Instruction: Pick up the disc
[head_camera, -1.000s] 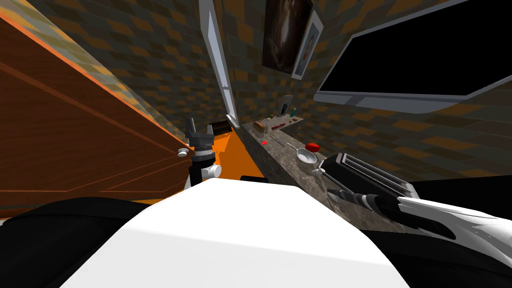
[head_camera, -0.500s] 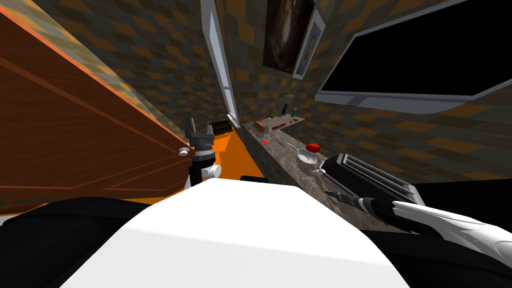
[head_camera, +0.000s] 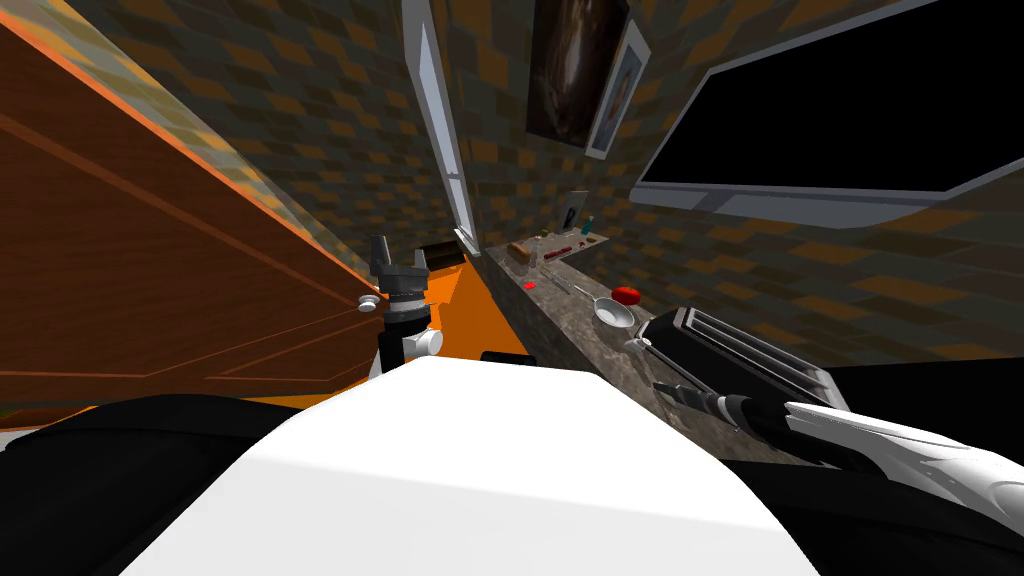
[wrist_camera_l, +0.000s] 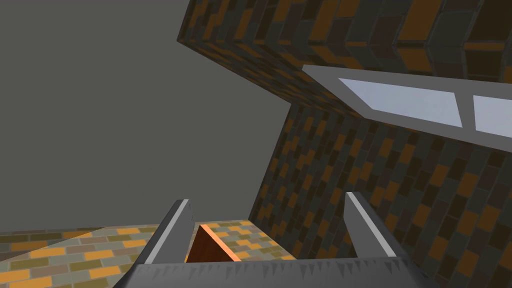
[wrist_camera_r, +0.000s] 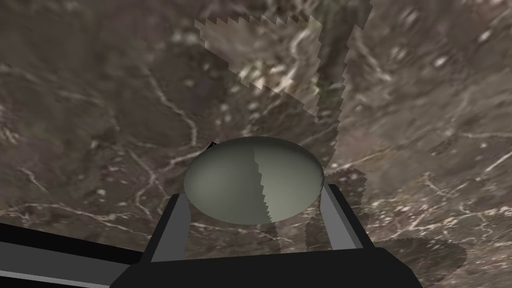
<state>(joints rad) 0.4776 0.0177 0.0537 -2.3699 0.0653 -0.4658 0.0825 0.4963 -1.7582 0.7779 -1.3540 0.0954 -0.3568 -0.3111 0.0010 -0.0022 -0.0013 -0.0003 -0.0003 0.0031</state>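
- Disc (wrist_camera_r: 252, 180) – grey-green, on the counter (wrist_camera_r: 100, 100), between the right gripper's (wrist_camera_r: 255, 192) fingers.
- Those fingers touch both its sides, grasping it.
- Head view, right of centre: toaster (head_camera: 745, 355) just beside that gripper, pan (head_camera: 612, 313) above it.
- Left gripper (wrist_camera_l: 265, 210) – released, raised left of centre.

Disc (wrist_camera_r: 252, 180) on counter (wrist_camera_r: 100, 110), btwn R gripper (wrist_camera_r: 253, 196) 2 fingers (wrist_camera_r: 172, 227); toaster (head_camera: 750, 355) beside gripper, pan (head_camera: 613, 314) beyond toaster.

We count one grey disc (wrist_camera_r: 252, 180), one toaster (head_camera: 745, 355), one small pan (head_camera: 612, 313), several red objects (head_camera: 627, 295), one stone counter (head_camera: 575, 335), one window (head_camera: 440, 120) and two pictures (head_camera: 575, 70).
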